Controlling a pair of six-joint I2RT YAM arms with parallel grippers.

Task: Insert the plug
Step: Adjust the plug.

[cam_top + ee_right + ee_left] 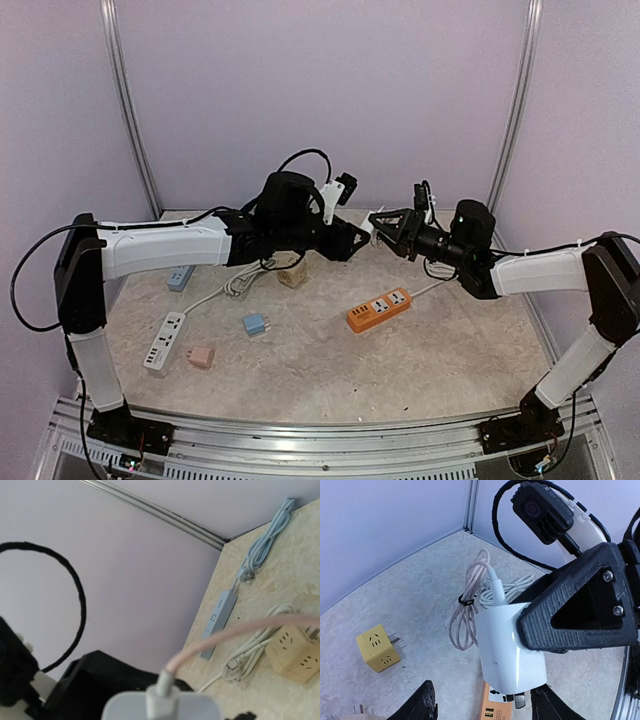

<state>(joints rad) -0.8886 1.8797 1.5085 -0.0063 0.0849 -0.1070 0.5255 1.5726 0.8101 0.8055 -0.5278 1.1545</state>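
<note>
Clamping white charger plug (507,650) w/ right gripper (390,228); left gripper (360,240) jaws standing apart. Prob. handling as light, rigid, slick shell: gripping flat sides, not limp pink cable (471,577).

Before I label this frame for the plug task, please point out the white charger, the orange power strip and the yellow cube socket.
white charger (506,652): left wrist view, its broad face.
orange power strip (380,309): top external view, middle of top.
yellow cube socket (374,640): left wrist view, its upper face.
</note>
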